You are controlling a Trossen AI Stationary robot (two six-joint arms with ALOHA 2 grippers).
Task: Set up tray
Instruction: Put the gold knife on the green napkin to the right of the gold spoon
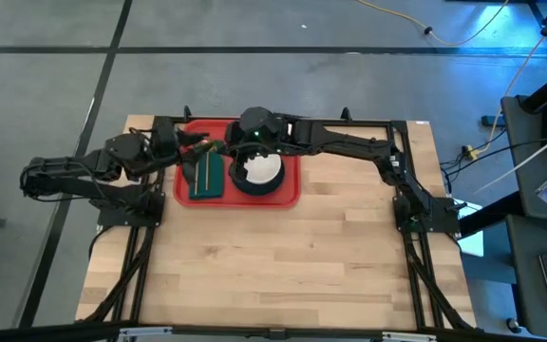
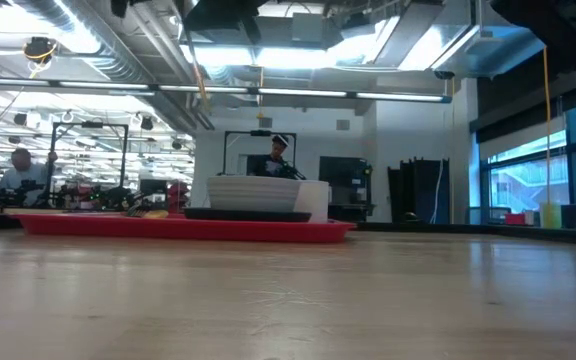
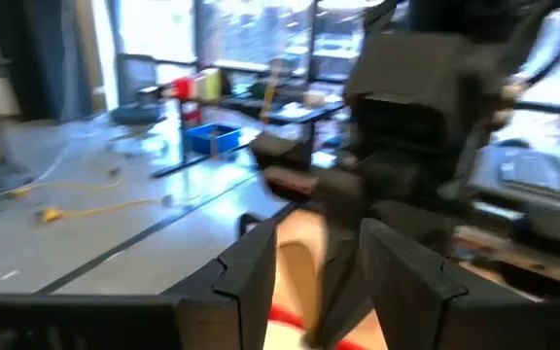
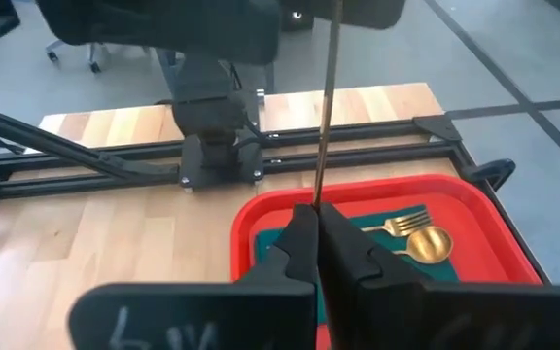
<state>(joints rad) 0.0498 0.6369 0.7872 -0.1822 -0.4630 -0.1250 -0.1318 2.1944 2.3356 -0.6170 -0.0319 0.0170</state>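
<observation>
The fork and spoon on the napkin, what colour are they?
Gold. The fork and spoon show best in the right wrist view, lying on the green napkin.

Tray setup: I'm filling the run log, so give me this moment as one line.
tray: red, holds green napkin, plate, gold fork, spoon | right claw: shut on thin stick above tray | left claw: open at tray's left edge

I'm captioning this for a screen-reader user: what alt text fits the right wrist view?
The right gripper, shut on a thin rod that stands upright, hangs over a red tray on a wooden table. On the tray a green napkin carries a gold fork and spoon; the other arm's base sits behind.
</observation>
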